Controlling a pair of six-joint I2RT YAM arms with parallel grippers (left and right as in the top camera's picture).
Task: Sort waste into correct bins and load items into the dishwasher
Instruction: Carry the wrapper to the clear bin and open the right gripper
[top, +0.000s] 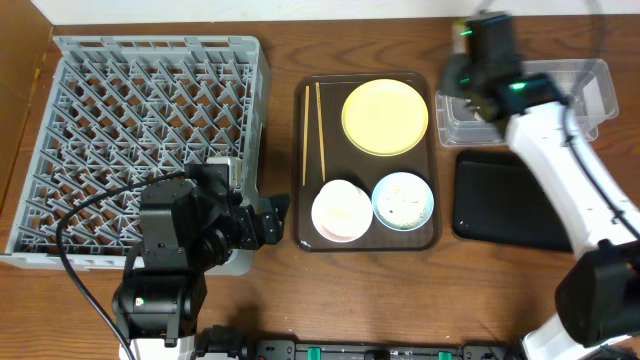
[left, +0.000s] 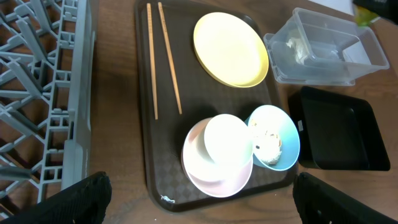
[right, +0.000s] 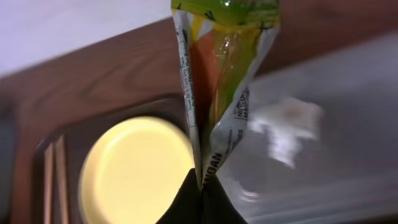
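Right gripper (right: 200, 198) clenched on green-yellow wrapper (right: 227, 74), over clear tub's (right: 336, 174) edge; white tissue (right: 286, 127) lies inside. Left gripper (top: 272, 222) spread wide between rack (top: 130, 110) and brown tray (top: 333, 150).

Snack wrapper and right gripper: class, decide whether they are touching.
Touching. The right wrist view shows the right gripper shut on the snack wrapper, pinching its end.

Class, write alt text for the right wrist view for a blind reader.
The shut right gripper pinches a green-yellow snack wrapper. To its right is a clear plastic tub holding a white tissue; to its left, a yellow plate and chopsticks on a dark tray.
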